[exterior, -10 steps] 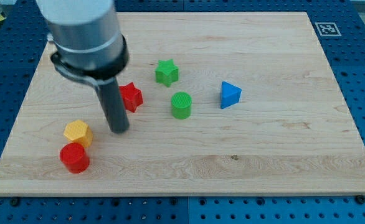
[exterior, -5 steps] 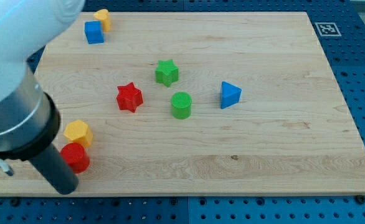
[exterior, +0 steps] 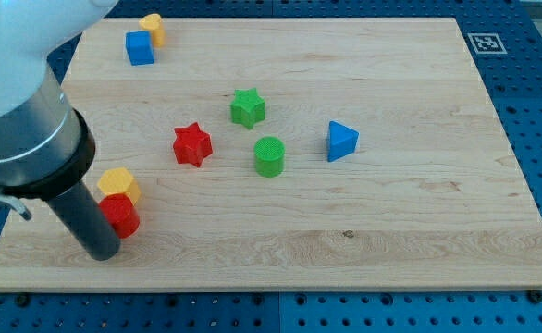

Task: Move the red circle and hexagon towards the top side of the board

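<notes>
The red circle block (exterior: 122,215) sits near the board's lower left, touching the yellow hexagon block (exterior: 118,185) just above it. My tip (exterior: 103,252) is at the view's lower left, pressed against the red circle's lower left side. The rod and the arm body cover the board's left edge.
A red star (exterior: 192,144), a green star (exterior: 247,106), a green circle (exterior: 269,155) and a blue triangle (exterior: 341,141) lie mid-board. A blue square (exterior: 140,47) and a yellow block (exterior: 153,28) sit at the top left. The wooden board (exterior: 391,213) has a marker tag (exterior: 485,43) just off its top right.
My tip swung from beside the red star down to the board's lower left, then moved up against the red circle. The red circle and yellow hexagon have shifted slightly up and right.
</notes>
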